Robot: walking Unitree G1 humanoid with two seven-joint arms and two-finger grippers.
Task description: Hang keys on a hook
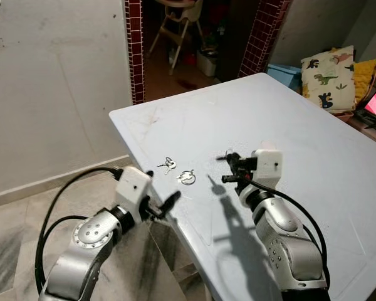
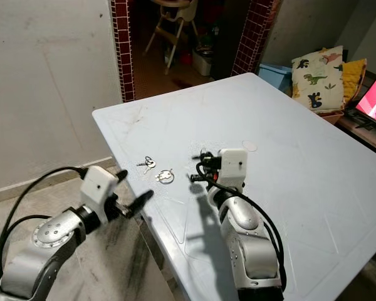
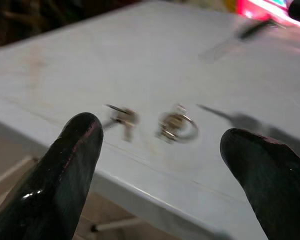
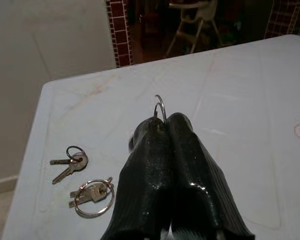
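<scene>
Keys lie in two small bunches near the back-left corner of the pale blue table (image 1: pixel 301 144), at centre-left of the head views. That table takes up most of the right half of the frame. A grey wall (image 1: pixel 56 88) is at upper left, and a dark doorway edged with red tiles (image 1: pixel 135 44) at top centre, with a high chair (image 1: pixel 175 22) inside. Dinosaur-print cushions (image 1: pixel 328 76) sit at upper right.

The left gripper (image 1: pixel 165 204) hovers low at centre-left, just off the table's edge, its fingers (image 3: pixel 65 175) spread wide with nothing between them, pointing toward the keys. The right gripper (image 1: pixel 227 168) is over the table at centre, just right of the keys, its fingers (image 4: pixel 187 165) pressed together on a thin wire ring (image 4: pixel 160 107) that sticks up from their tips.

The key pair (image 1: pixel 168 165) lies left of the ringed bunch (image 1: pixel 187 177), slightly apart.
</scene>
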